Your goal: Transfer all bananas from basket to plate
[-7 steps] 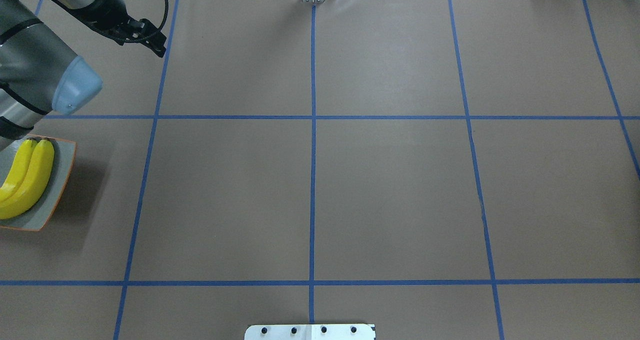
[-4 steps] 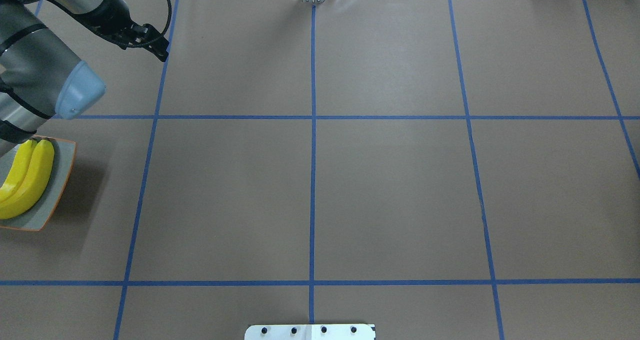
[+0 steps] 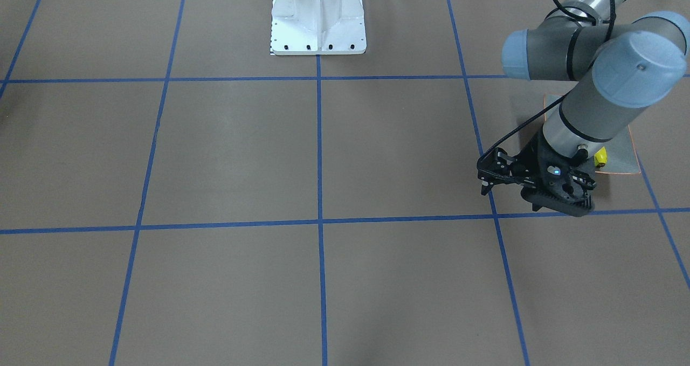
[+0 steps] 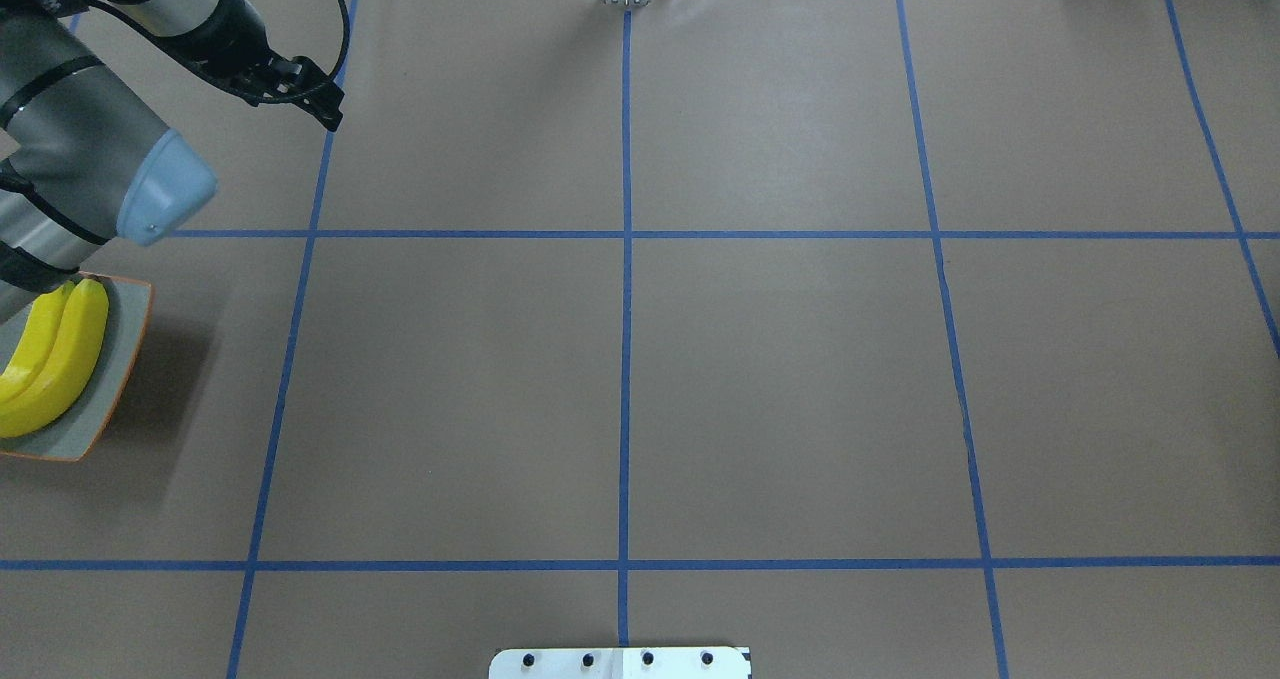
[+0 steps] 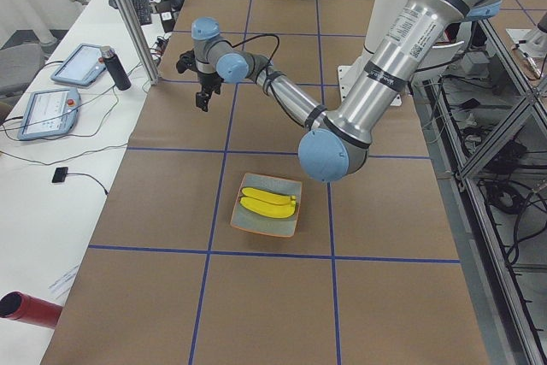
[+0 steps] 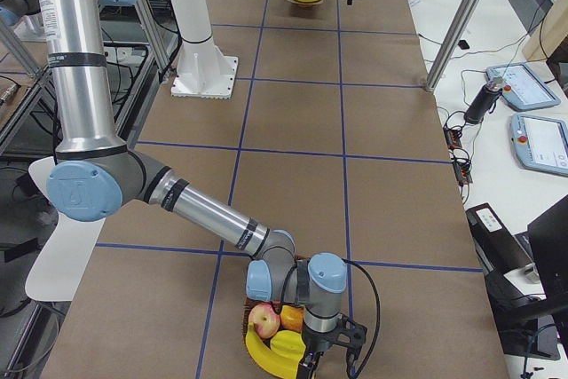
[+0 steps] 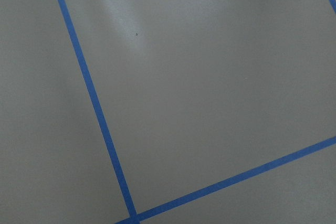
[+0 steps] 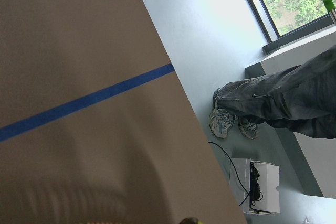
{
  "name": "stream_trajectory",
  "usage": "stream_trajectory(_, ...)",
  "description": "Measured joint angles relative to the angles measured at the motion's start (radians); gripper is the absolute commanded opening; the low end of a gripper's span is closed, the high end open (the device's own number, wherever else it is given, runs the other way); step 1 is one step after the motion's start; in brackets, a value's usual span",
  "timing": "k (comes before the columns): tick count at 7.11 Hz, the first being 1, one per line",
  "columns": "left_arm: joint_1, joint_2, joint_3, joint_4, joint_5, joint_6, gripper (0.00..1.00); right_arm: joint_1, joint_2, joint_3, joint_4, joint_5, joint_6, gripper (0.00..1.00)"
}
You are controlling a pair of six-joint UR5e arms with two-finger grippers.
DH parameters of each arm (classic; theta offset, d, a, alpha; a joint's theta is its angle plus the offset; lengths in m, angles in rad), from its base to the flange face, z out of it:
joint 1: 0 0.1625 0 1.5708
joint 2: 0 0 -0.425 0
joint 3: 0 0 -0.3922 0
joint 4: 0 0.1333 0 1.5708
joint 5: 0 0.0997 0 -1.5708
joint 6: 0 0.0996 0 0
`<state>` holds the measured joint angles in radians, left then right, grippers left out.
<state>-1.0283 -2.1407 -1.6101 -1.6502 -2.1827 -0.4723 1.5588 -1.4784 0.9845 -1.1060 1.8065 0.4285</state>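
Note:
Two yellow bananas (image 4: 50, 359) lie side by side on the grey-green plate (image 4: 112, 384) at the table's left end, also seen in the exterior left view as bananas (image 5: 267, 203) on the plate (image 5: 256, 225). My left gripper (image 4: 324, 107) hangs over bare table beyond the plate, open and empty. In the front view the left arm hides most of the plate (image 3: 620, 158). At the far right end, the basket (image 6: 242, 330) holds more bananas (image 6: 271, 354), an apple and an orange. My right gripper (image 6: 309, 363) reaches down into it; it is open.
The white robot base (image 3: 318, 21) stands at mid table on the robot's side. A side table with tablets (image 6: 532, 86) and metal posts (image 5: 128, 14) runs along the far edge. A person's legs (image 8: 273, 103) show past the table's end.
My left gripper has drifted a little to the right and nearer in the overhead view, and the arm's elbow followed. The plate and its bananas have not moved.

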Motion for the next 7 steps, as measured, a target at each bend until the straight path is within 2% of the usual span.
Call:
stream_trajectory(3, 0.0, 0.002, -0.001, -0.001, 0.0, 0.001, 1.0, -0.009, -0.013, -0.012, 0.021, -0.008, 0.0, 0.99)
stream_trajectory(7, 0.001, 0.003, -0.003, -0.002, 0.0, 0.0, 1.0, -0.011, -0.021, -0.032, 0.062, -0.02, -0.002, 0.85)
